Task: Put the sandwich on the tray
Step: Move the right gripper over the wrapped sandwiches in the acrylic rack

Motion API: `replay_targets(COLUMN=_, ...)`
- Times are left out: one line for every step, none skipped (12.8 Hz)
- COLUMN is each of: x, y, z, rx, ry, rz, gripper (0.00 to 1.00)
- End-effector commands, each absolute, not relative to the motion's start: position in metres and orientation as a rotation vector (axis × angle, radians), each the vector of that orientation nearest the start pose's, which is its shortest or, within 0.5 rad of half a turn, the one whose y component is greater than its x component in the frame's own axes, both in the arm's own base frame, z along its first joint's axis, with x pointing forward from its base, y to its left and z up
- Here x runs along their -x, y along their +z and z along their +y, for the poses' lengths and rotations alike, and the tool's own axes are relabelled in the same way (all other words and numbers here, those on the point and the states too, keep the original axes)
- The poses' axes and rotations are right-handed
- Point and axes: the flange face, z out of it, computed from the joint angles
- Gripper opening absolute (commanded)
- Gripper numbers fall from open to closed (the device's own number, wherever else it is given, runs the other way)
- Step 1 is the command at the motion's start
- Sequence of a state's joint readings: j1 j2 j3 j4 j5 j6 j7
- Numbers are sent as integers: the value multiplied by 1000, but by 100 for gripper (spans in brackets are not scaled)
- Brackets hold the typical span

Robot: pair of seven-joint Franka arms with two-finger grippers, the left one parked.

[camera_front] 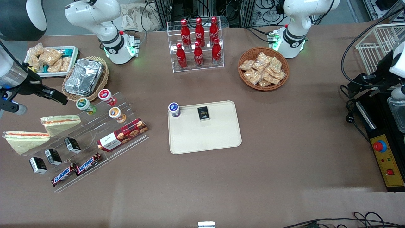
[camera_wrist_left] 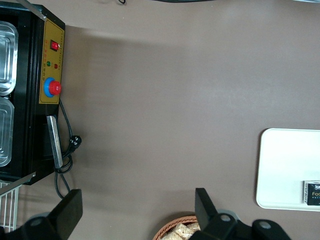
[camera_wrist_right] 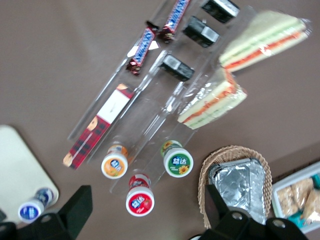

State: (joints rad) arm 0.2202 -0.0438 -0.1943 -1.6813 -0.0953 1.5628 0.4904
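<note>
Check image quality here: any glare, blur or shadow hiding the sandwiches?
Front view: even light, both sandwiches legible; gripper, open, hangs left of the foil container's basket. Right wrist view: slight blur, mild wrap glare, filling stripes readable. Left wrist view: soft shadow, tray partly in view.

Coca-Cola bottles (camera_front: 198,41) in clear rack, wicker basket (camera_front: 263,68) of snack packets, Snickers bars (camera_front: 76,169), foil container (camera_front: 83,77)
</note>
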Motion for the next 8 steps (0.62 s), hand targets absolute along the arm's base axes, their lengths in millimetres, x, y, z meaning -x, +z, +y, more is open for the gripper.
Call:
replay_targets(x=-550, y=605, z=-45, rx=3070, ry=70, rz=1100, gripper=100)
replay_targets(x=-551, y=601, z=-61, rx=3035, ry=76, rz=1212, gripper=100)
replay_targets(x=-552, y=593, z=-79, rx=2995, ry=95, rz=1317, gripper=100)
replay_targets(x=-551, y=590, z=-93, rx=2949, ry=102, rz=1425, gripper=100)
replay_targets(x=-552, y=583, z=-107, rx=2908, ry=113, rz=1525, gripper=100)
replay_targets(x=-554, y=577, z=-119, rx=2879, ry=108, rz=1593, gripper=100)
replay_targets(x=-558, y=567, z=-135, rx=2856, ry=88, rz=1643, gripper=100)
replay_targets(x=-561, y=555, z=-154, rx=2821, ry=78, rz=1716, gripper=100)
